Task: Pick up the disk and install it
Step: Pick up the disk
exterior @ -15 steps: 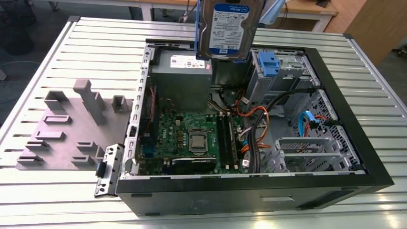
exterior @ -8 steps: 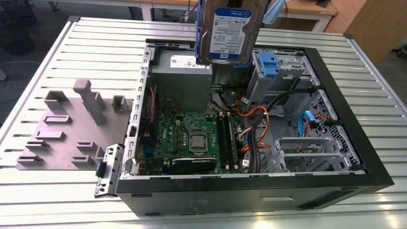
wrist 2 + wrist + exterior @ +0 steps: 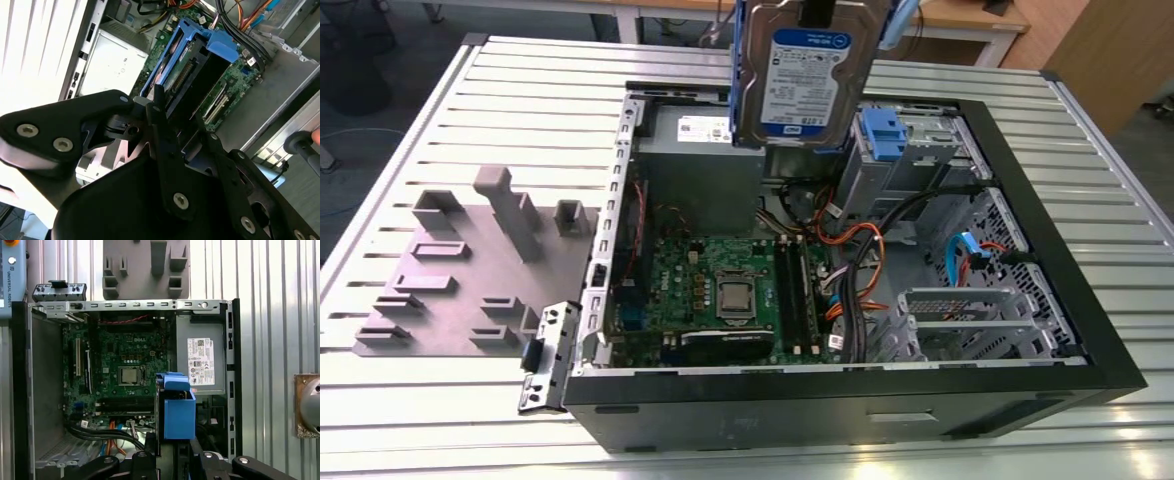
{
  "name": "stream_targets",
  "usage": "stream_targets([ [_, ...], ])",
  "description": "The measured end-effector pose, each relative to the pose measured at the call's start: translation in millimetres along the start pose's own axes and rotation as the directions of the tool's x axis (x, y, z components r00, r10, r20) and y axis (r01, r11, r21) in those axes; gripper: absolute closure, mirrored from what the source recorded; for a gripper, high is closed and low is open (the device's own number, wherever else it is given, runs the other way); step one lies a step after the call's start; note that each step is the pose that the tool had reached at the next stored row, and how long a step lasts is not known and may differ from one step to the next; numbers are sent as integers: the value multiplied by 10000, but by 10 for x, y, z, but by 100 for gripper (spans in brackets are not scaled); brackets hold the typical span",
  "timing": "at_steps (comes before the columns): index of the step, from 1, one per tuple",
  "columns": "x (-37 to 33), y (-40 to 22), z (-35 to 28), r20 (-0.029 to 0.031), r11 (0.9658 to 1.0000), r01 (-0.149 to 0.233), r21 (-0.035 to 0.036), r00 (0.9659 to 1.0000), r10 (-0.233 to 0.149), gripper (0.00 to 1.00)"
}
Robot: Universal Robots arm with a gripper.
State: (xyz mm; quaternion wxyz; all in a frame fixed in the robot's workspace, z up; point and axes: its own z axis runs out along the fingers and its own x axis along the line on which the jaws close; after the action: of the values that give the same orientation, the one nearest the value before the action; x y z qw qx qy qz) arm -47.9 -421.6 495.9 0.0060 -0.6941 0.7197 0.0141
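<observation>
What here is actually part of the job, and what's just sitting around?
Part of the job: the disk, held up in the jaws; the open computer case below it.
Just there: grey slotted block on the table; power-supply box; other blue carrier.

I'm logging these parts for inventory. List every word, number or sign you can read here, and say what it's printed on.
Pendant: "UNIVERSAL ROBOTS".
White-and-blue label on the disk: print too blurred to read.
White sticker on the power-supply box: print too small to read.
Markings on the motherboard: "DELL"; the rest too small to read.
</observation>
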Motion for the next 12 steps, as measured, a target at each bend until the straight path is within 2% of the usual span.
stream_targets([
  [12, 213, -7, -6, -23, 10000, 0, 1, 10000, 0, 65],
])
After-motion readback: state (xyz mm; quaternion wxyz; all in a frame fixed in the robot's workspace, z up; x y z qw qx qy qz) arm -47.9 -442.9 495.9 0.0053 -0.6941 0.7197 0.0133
